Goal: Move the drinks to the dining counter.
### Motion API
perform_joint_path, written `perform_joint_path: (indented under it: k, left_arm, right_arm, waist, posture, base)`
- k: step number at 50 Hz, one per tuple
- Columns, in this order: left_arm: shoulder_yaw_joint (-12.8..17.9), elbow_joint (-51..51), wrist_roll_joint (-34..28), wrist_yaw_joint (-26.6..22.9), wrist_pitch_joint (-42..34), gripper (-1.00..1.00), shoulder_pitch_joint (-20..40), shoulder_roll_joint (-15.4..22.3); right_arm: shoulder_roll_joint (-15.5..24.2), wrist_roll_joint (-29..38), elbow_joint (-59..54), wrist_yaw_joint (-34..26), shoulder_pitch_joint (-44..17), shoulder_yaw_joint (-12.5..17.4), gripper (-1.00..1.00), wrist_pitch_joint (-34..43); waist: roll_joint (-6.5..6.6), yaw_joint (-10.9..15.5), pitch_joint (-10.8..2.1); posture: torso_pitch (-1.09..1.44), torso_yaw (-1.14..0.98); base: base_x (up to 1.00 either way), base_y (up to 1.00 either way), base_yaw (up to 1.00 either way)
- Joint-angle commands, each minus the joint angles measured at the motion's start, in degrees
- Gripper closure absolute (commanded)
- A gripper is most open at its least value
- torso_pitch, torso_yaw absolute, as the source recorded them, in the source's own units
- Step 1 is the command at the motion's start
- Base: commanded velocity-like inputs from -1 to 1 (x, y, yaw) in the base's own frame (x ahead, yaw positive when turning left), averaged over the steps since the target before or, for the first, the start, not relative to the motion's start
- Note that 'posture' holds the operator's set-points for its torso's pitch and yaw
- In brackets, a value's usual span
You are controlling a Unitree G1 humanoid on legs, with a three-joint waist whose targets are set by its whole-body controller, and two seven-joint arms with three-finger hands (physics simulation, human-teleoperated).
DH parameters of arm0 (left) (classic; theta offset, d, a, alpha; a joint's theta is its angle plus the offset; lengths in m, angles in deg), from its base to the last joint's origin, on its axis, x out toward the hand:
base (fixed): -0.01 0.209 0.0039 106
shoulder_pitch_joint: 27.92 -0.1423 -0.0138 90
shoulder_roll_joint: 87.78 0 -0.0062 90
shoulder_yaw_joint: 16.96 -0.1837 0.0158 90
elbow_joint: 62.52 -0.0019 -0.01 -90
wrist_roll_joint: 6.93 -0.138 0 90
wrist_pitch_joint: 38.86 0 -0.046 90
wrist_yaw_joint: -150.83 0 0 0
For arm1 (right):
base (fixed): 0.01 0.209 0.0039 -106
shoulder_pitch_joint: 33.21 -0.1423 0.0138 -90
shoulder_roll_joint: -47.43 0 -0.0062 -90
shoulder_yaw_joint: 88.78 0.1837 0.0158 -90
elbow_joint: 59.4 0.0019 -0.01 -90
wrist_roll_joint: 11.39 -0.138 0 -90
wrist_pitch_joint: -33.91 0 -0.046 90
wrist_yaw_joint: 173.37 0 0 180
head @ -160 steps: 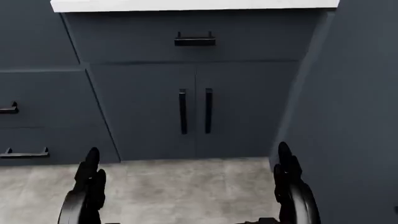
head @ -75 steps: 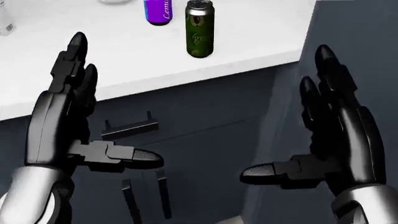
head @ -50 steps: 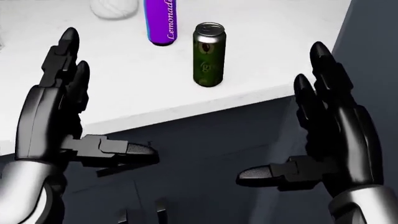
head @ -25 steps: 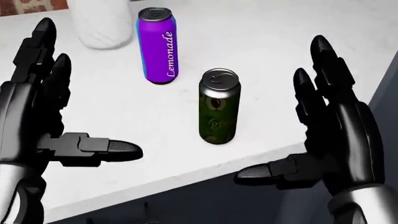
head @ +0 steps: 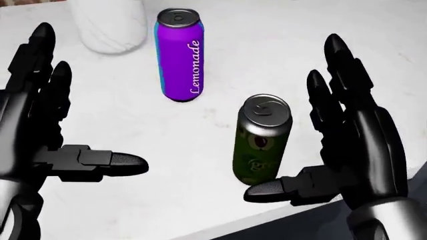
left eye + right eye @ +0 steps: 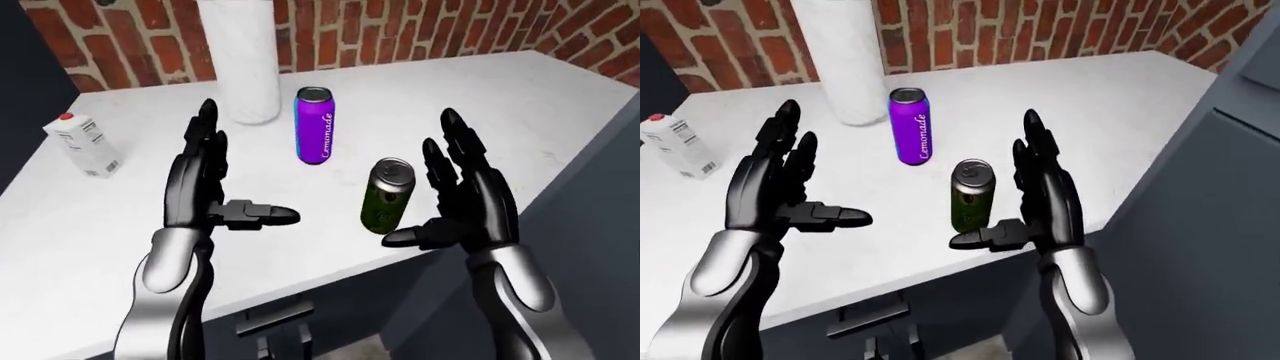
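Head view: right hand [image 5: 347, 150] thumb hides green can [image 5: 262, 140] base, fingers spread.

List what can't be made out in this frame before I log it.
- Green can: label print too small and dark in every view; in the head view the right hand's thumb hides its base.
- White roll: top cut by the frame edge in all views.
- Carton: text too small; cut by the right-eye view's left edge.
- Left hand: partly cut by the head view's left edge.
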Motion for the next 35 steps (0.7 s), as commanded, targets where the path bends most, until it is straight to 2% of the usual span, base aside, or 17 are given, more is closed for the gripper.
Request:
perform_joint_path:
  k: [1,2,4,13,22,28,30,31,32,35]
  left_arm:
    - [-0.52,2.56,0.36,-0.28,2.18,-1.00,1.35,-0.01]
    - [-0.55,2.62,0.34,-0.29,2.13,-1.00,1.31,-0.02]
    - [-0.57,3.14,0.35,-0.24,1.67,-1.00,1.37,-0.05]
    - [-0.04,3.52,0.76,-0.28,1.43,-1.00,1.35,0.11]
    - [1.21,4.72,1.96,-0.06,0.24,-1.00,1.67,0.86]
    - [0.69,5.00,1.94,-0.11,0.49,-1.00,1.31,0.85]
    - [0.57,5.05,1.85,-0.12,0.40,-1.00,1.24,0.85]
    - [0.54,4.97,1.81,-0.16,0.43,-1.00,1.29,0.85]
    - [0.49,4.60,1.77,-0.15,0.56,-1.00,1.51,0.82]
    - [0.40,4.97,1.70,-0.08,-0.36,-1.00,2.19,0.87]
  right_arm:
    - [0.41,0.05,2.00,0.14,-0.98,1.37,-1.00,-2.30]
    - [0.50,-0.03,2.24,0.35,-1.33,1.58,-1.00,-1.80]
    - [0.68,0.26,2.15,0.49,-1.69,1.26,-1.00,-1.60]
    - [-0.68,3.91,-1.09,1.12,-4.39,-3.22,-1.00,-1.45]
    - [-3.10,9.71,-4.91,0.52,-5.66,-9.13,-1.00,-1.70]
    - [-4.18,11.52,-5.78,-0.76,-5.49,-9.77,-1.00,-1.99]
    - [-4.35,11.59,-6.21,-1.02,-5.31,-9.69,-0.56,-2.58]
    - [-4.38,11.67,-6.02,-1.08,-5.25,-9.74,-0.44,-2.46]
    - [-4.41,11.65,-6.14,-1.22,-5.27,-9.64,-0.19,-2.57]
    - [-4.42,11.78,-5.19,-1.46,-5.32,-9.57,0.13,-1.76]
  waist:
    - [-0.14,-0.12,-1.19]
    - [-1.23,0.12,-1.30]
    - [-0.60,0.18,-0.86]
    - [0.74,-0.11,-1.67]
    - [1.18,-0.23,-2.00]
    - [1.30,-0.14,-2.23]
    - [1.32,-0.13,-2.23]
    - [1.32,-0.14,-2.22]
    - [1.32,-0.15,-2.21]
    - [1.32,-0.15,-2.23]
  posture:
    - [0.00,0.00]
    - [0.00,0.00]
    - [0.00,0.00]
    - [0.00,0.00]
    - [0.00,0.00]
    - [0.00,0.00]
    - [0.00,0.00]
    - [0.00,0.00]
    - [0.00,0.00]
    - [0.00,0.00]
  base:
    - [0.00,0.00,0.00]
    - [0.00,0.00,0.00]
    - [0.00,0.00,0.00]
    - [0.00,0.00,0.00]
    - [0.00,0.00,0.00]
    - [0.00,0.00,0.00]
    - [0.00,0.00,0.00]
    - [0.00,0.00,0.00]
    - [0.00,0.00,0.00]
    - [0.00,0.00,0.00]
